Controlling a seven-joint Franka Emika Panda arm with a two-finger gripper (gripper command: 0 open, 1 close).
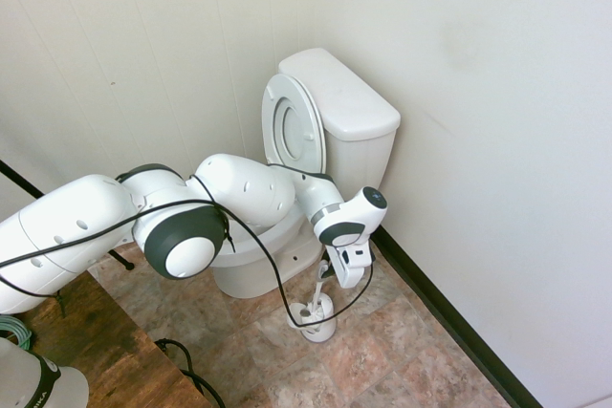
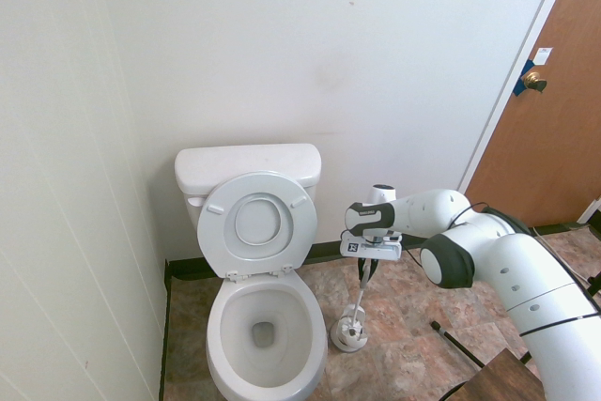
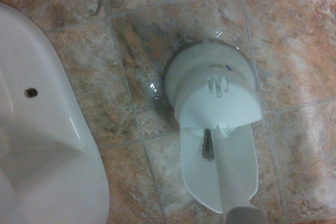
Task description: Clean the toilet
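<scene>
Mottled brown and rust stone-look floor tiles cover this small bathroom, which has white panelled walls, a black baseboard and a brown wooden door with a brass knob at the right edge of the second exterior view.

The large white ceramic toilet with oval bowl and boxy tank stands against the back wall, left of centre in the second exterior view and at centre in the first. Its ring seat and lid are raised and lean against the tank. The bowl's white outer side fills the left of the wrist view.

Just beside the bowl, on the tiles, sits a small round white plastic brush holder, seen below centre in the first exterior view and at centre right in the wrist view. A white toilet brush with a slim handle stands in it, slightly tilted; dark bristles show at the holder's opening in the wrist view.

The white two-finger gripper points steeply down right above the holder, its jaws clenched on the brush handle's upper end.
</scene>
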